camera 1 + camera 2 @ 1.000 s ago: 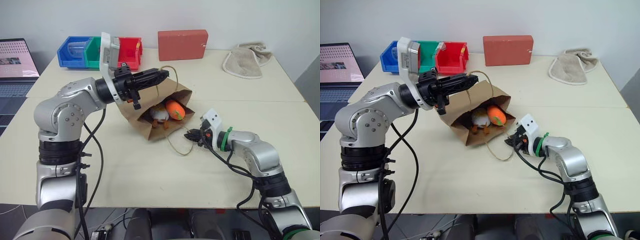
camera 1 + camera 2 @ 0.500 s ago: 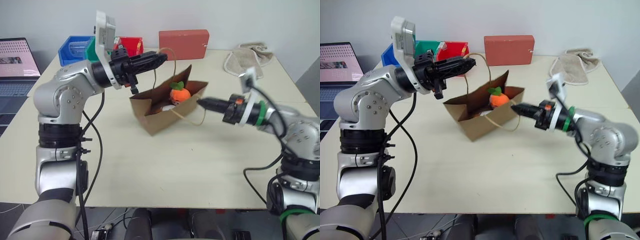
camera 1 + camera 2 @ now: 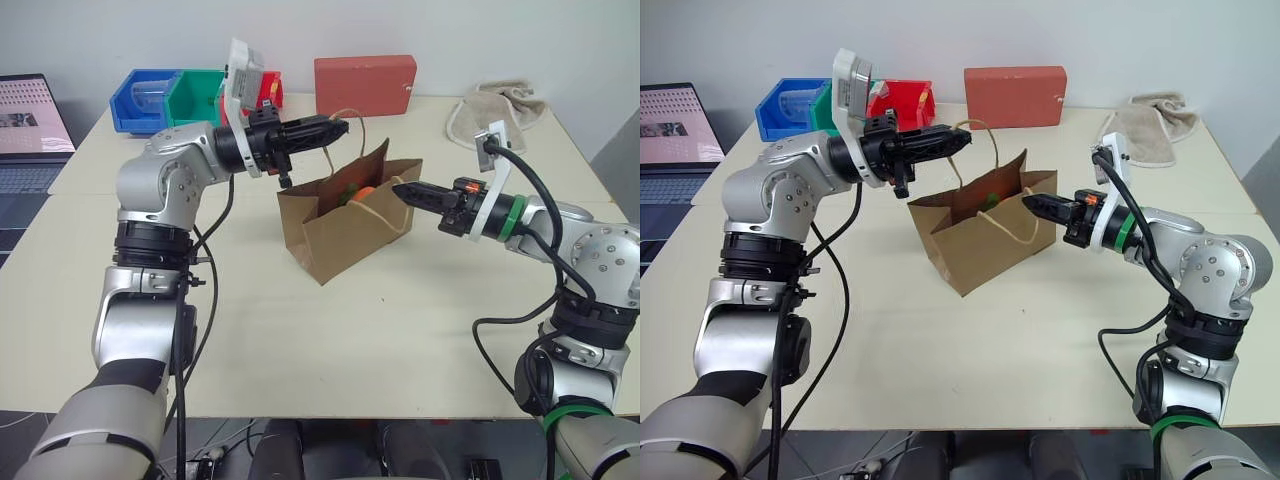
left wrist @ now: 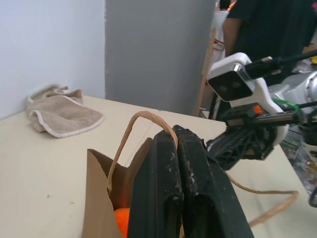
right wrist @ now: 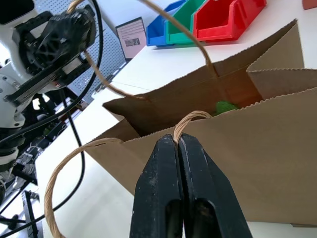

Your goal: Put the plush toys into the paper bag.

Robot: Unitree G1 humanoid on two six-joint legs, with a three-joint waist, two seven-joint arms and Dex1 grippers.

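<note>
You've got the bag (image 3: 345,225) standing upright mid-table, held from both sides. Your left gripper (image 3: 340,127) is pinched tight on the far handle (image 3: 343,115), and your right gripper (image 3: 400,190) is clamped on the near handle (image 3: 385,222). The orange toy (image 3: 362,193) peeks over the rim, inside the bag.

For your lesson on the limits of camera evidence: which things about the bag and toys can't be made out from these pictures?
- White egg toy: unseen; if inside, the bag walls hide it in both eye views.
- Orange toy: just a sliver above the rim in the left eye view; the left wrist view's fingers cover most of it.
- Bag bottom: right wrist view, cut off by the fingers and the edge.
</note>
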